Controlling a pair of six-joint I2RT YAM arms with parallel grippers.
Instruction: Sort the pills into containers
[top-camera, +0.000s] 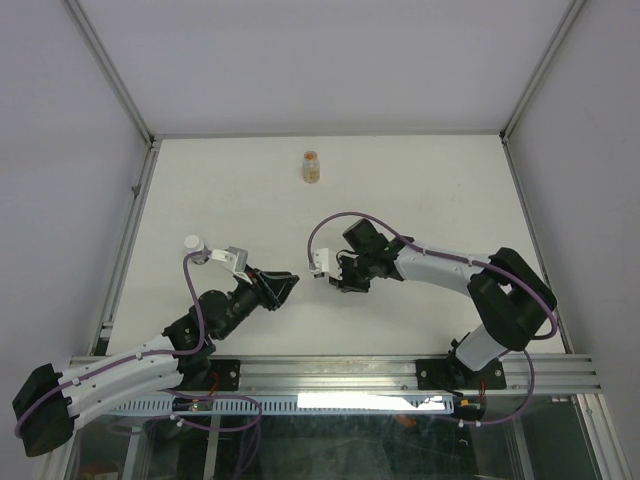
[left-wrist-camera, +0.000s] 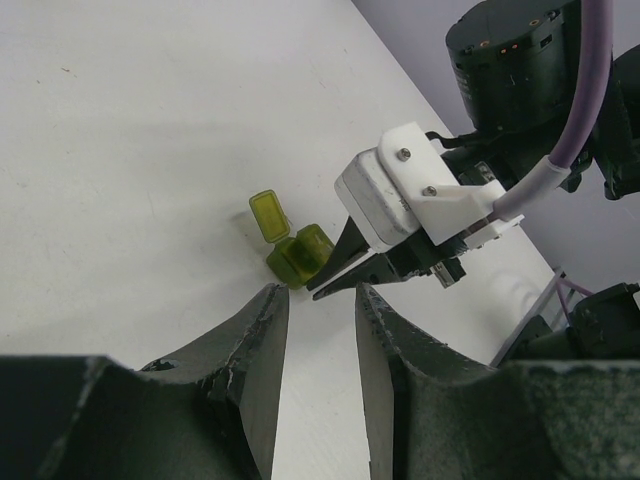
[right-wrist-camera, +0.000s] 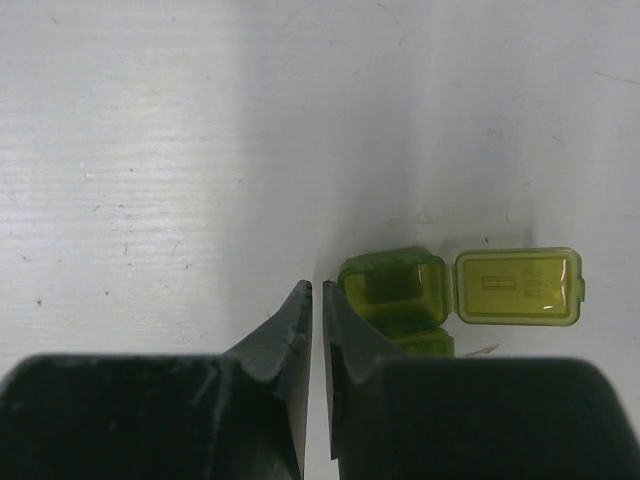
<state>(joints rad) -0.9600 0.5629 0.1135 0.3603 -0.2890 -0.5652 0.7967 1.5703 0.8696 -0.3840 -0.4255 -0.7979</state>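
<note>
The right end effector (right-wrist-camera: 316, 300), pinched nearly closed, seems to be prying open the container (right-wrist-camera: 395, 290) while the left end effector (left-wrist-camera: 320, 300), narrowly parted and empty, is hovering, with the pills (top-camera: 312, 170) needing fetching next.

Overhead plus two wrist close-ups
Top camera looks down on the table (top-camera: 400, 200) — both wrist cameras share the green box (right-wrist-camera: 395, 290), close, from opposite sides.
</note>
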